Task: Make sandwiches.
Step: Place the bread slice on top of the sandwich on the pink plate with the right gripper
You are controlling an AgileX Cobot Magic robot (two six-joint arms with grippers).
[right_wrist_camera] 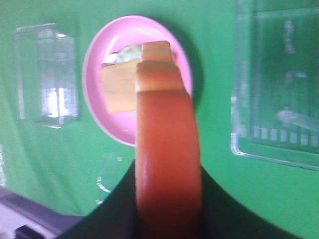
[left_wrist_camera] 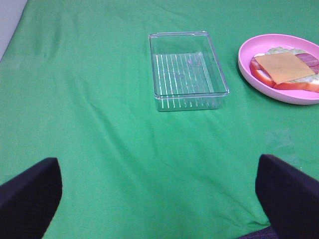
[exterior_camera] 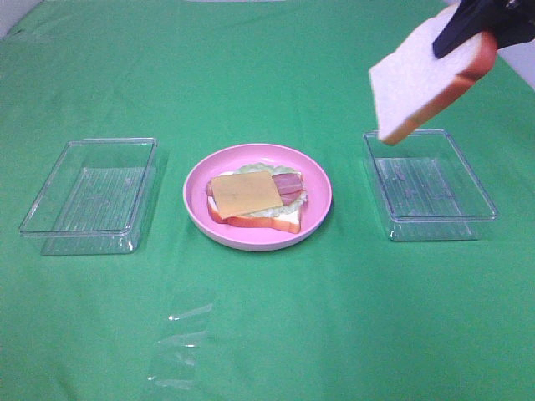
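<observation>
A green cloth [exterior_camera: 267, 334] is seen bearing two clear trays [exterior_camera: 92, 194] and one pink plate [exterior_camera: 201, 219] at frame centre, with one open-faced sandwich stack [exterior_camera: 251, 199] on it. One bread slice [exterior_camera: 422, 79] is gripped by the right gripper [exterior_camera: 481, 23] at upper right. The left gripper [left_wrist_camera: 159, 199] is spread wide, holding nothing.

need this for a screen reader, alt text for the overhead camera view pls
The right tool holds a bread slice above a clear tray. At centre, a pink plate carries bread, lettuce, bacon and cheese; another clear tray sits left on green cloth.
</observation>
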